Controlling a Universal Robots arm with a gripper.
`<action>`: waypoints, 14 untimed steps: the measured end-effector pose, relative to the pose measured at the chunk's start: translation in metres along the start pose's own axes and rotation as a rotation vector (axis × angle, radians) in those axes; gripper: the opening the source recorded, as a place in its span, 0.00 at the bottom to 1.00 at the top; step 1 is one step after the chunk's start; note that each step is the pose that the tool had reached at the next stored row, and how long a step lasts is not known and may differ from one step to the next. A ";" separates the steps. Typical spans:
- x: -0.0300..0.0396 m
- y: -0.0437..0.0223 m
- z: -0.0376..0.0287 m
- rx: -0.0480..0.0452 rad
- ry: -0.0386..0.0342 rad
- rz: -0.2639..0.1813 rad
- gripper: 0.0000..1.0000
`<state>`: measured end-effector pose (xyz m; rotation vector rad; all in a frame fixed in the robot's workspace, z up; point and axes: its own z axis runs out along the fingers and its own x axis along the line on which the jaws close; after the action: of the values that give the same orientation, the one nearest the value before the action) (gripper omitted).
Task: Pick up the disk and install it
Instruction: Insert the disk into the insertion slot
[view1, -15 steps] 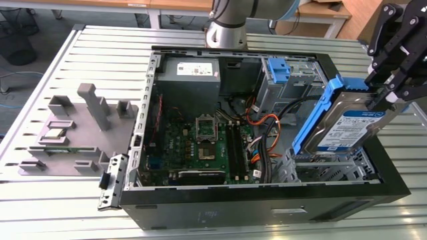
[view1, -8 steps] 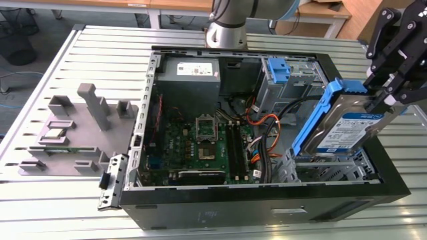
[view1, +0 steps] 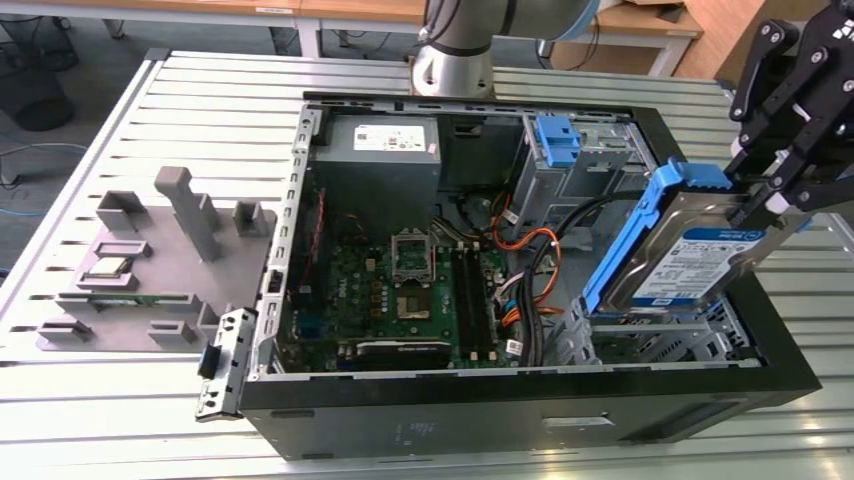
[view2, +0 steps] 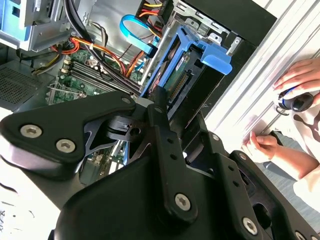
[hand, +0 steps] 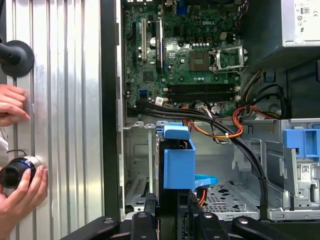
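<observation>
Exterior view, tool: the tool (view1: 767, 205) is pinched on the upper edge of the disk (view1: 674, 250), at the exterior view's right
Exterior view, disk: clear of the tabletop (view1: 134, 410), hanging on edge and tilted with the label side showing, its lower end over the drive cage (view1: 667, 340) in the corner of the open case (view1: 534, 385); I cannot tell whether it touches the cage
Exterior view, rest: a spare blue bracket (view1: 557, 140) sits in a farther bay, and a grey fixture (view1: 147, 270) lies beside the case
Second wrist view, tool: the tool (view2: 159, 100) grips the disk (view2: 185, 65) by its blue frame, with the connector end showing
Second wrist view, person: hands (view2: 295, 75) are over the tabletop outside the case, well apart from the disk
First wrist view, disk: the disk (hand: 178, 160) stands edge-on in the grip of the tool (hand: 172, 210), with the bare drive cage (hand: 225, 195) beneath and beside it
Done: the pick-up, judging by the hold in the air
Left: the install; the disk is not yet seated in the cage, so that step looks barely begun
</observation>
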<state>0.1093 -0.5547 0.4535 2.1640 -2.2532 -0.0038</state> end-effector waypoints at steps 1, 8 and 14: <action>0.0000 0.0000 0.0000 0.0000 0.0002 0.000 0.35; 0.0002 -0.0001 0.0023 0.0000 0.0002 0.005 0.35; 0.0001 -0.0001 0.0040 0.0000 0.0003 0.000 0.35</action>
<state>0.1093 -0.5548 0.4495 2.1635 -2.2535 -0.0035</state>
